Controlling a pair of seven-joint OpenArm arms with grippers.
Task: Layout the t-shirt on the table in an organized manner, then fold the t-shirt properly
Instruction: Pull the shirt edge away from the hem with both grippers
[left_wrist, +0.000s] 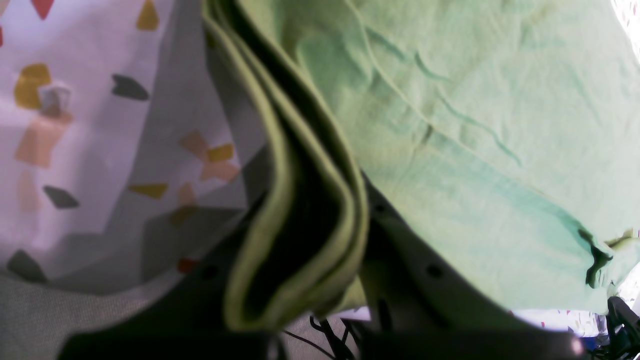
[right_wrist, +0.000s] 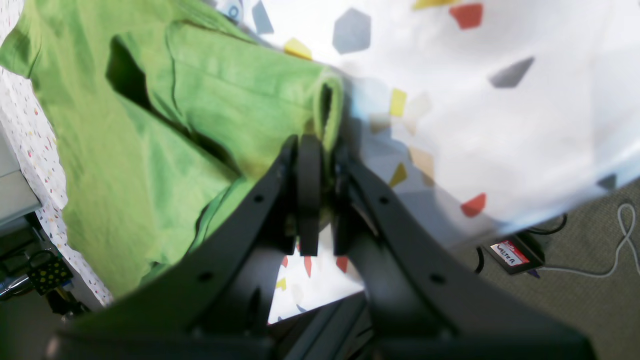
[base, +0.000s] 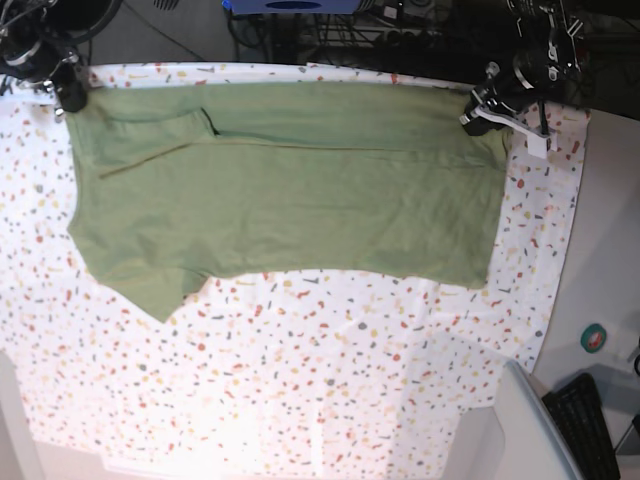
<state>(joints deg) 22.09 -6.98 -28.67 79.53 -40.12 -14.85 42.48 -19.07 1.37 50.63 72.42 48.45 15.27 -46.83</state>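
The only writing you can read is on a small red-and-white label (right_wrist: 509, 252) on a dark box on the floor in the right wrist view; it looks like "WALTER", handwritten. The t-shirt itself shows no print or tag from here.

You have one t-shirt (base: 285, 190), olive green, lying across the far half of the speckled worktop (base: 330, 380). It is folded lengthwise, with its top fold line along the far edge and one sleeve sticking out toward you at the lower left of the base view. Two arms are on it, one at each far corner.

Your right gripper (right_wrist: 320, 150) sits at the far-left corner in the base view, jaws pressed together on a rolled edge of the t-shirt. The wrist view shows the cloth pinched between the black fingers (right_wrist: 308, 190), lifted just off the worktop.

Your left gripper (left_wrist: 300, 280) is at the far-right corner in the base view, reaching in from beyond the worktop's edge. It is clamped on a bunch of doubled fabric layers, which hang folded between its fingers.
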